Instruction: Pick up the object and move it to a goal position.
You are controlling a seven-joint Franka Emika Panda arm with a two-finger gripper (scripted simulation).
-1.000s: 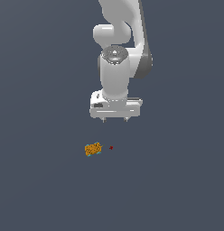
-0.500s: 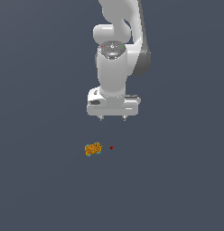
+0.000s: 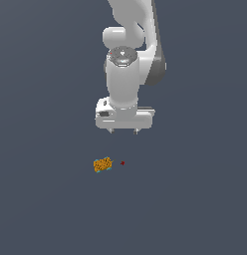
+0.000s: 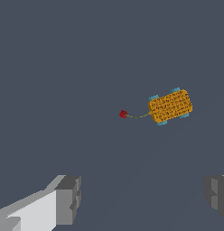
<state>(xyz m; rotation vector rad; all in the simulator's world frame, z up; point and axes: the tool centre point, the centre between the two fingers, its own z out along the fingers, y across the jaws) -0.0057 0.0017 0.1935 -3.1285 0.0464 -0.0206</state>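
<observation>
The object [image 3: 102, 164] is a small lumpy orange block with teal bits at its edges, lying on the flat grey surface. In the wrist view the object [image 4: 170, 106] lies apart from both fingers, nothing touching it. The object also has a tiny dark red dot just to the exterior view's right of the block, and the dot [image 4: 123, 114] shows again in the wrist view, joined to the block by a thin line. My gripper [image 3: 123, 131] hangs above both, open, with nothing between its grey fingertips [image 4: 68, 199].
The white arm [image 3: 130, 55] reaches down from the top of the exterior view. A plain dark grey surface [image 3: 195, 199] lies all around the block and the dot.
The gripper has shifted slightly toward the exterior view's left. The orange block and red dot have not moved.
</observation>
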